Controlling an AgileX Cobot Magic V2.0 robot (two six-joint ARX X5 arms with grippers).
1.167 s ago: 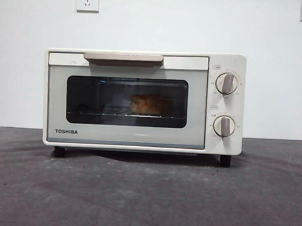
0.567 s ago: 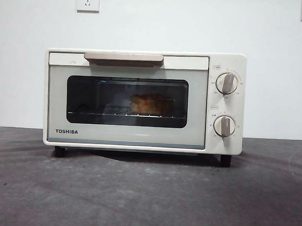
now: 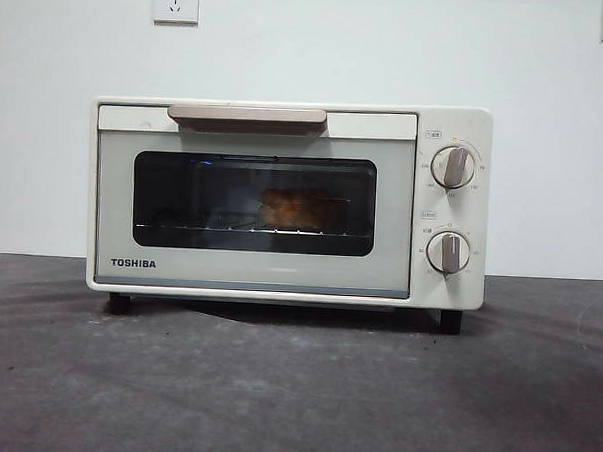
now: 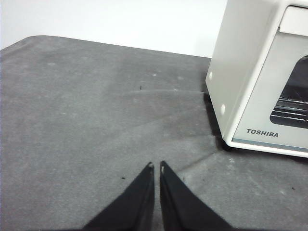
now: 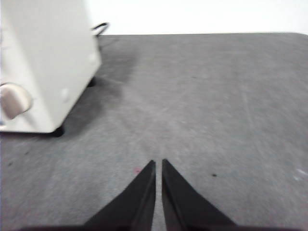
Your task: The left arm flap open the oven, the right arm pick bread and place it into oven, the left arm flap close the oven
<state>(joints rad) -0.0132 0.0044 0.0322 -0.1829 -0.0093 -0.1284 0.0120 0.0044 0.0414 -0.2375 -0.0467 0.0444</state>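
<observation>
Oven (image 3: 288,200): cream-white TOSHIBA toaster oven, standing upright on black feet on the dark grey worktop (image 3: 294,386), against a white wall. Door shut flush with the body; beige bar handle (image 3: 246,117) along the door's top edge. Dark glass window in the door. Two round knobs (image 3: 452,167) stacked on the panel beside the door.

Bread (image 3: 300,208): small golden-brown lumpy loaf, inside the oven, seen through the window, resting on the wire rack, somewhat toward the knob side of the cavity.

Left gripper (image 4: 156,166): black, over bare worktop, apart from the oven, whose plain side wall and door corner lie ahead of it. Fingers (image 4: 144,187) drawn together, only a thin slit between the tips, holding nothing.

Right gripper (image 5: 158,162): black, over bare worktop, apart from the oven, near its knob-side end. Fingers (image 5: 175,192) likewise closed to a narrow slit, nothing between them.

Wall sockets (image 3: 175,0): two white outlets high on the wall, one above the oven's handle side, one at the far upper corner.
</observation>
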